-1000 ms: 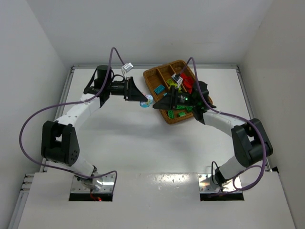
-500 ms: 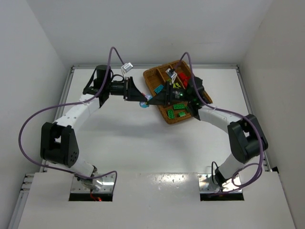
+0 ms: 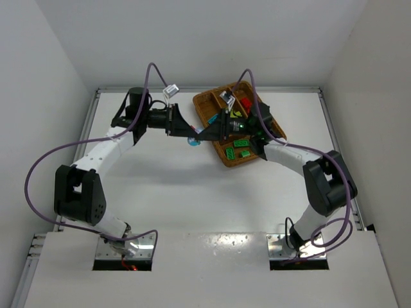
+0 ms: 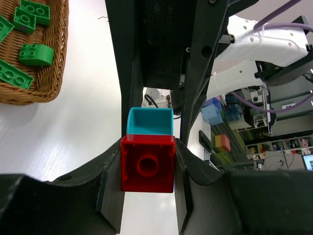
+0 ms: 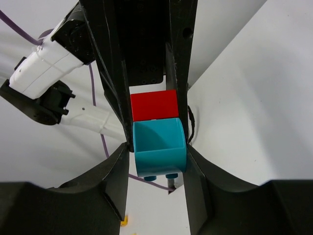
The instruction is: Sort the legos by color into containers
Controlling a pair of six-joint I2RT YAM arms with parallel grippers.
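**Two bricks, one clump to split**

Your left gripper [image 4: 147, 147] is clamped on the red brick [image 4: 147, 165]. Your right gripper [image 5: 159, 142] sits snug around the cyan brick [image 5: 160, 147] stuck to it (midair, just beside the tray [image 4: 51, 73]). Next, likely: pull straight apart, both grips firm.

the left arm [image 3: 106, 147] and right arm [image 3: 292, 157] have white link shells with bulky black joint housings. a purple cable [image 3: 31, 179] loops along each, carrying a white tag [image 3: 170, 91]. the left gripper [image 4: 147, 166] and right gripper [image 5: 159, 156] are matte black, with small screws in their bodies.
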